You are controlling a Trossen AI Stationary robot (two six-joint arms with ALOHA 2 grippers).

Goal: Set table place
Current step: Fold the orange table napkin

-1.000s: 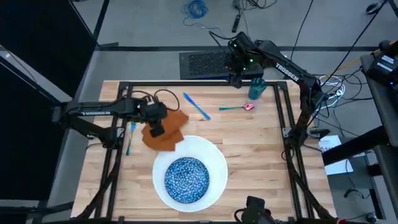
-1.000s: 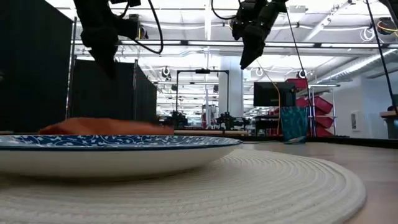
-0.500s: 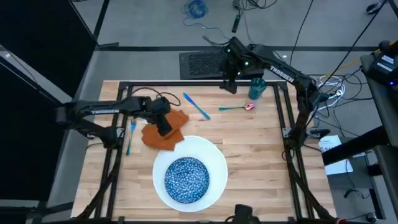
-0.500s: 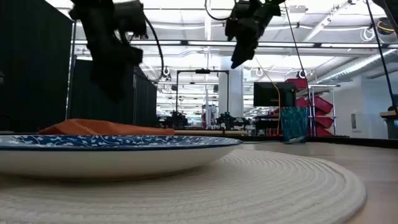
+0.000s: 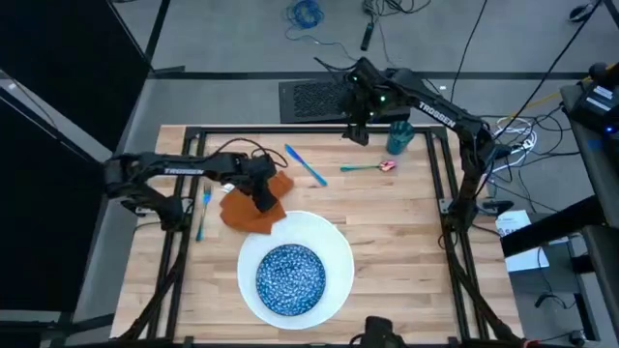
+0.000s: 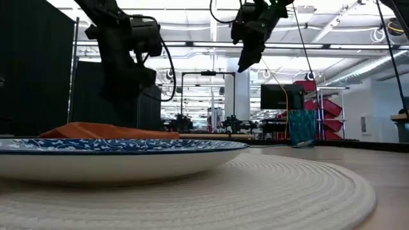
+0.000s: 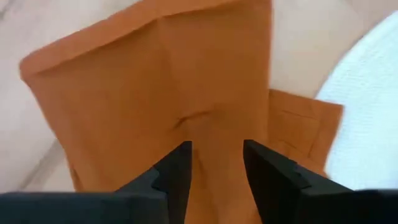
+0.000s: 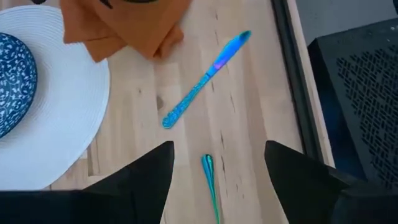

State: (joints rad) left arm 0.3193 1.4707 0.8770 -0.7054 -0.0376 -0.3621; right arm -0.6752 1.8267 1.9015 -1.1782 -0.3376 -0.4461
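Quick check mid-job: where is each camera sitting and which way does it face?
High: overhead, looking straight down; both arms, table.
Low: table height, level across the bowl; both arms drop in from above.
Left wrist: left gripper open, close above the napkin.
Right wrist: right gripper open, over the knife.
High and right wrist views share the knife, napkin and plate.

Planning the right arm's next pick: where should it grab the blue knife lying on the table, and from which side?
Probably mid-length, from straight above. The knife lies flat and diagonal on the table, bare wood on both sides, so open fingers can straddle its narrow width if turned across its long axis. The right gripper hovers open near its far end. The napkin lies clear of the knife's middle.
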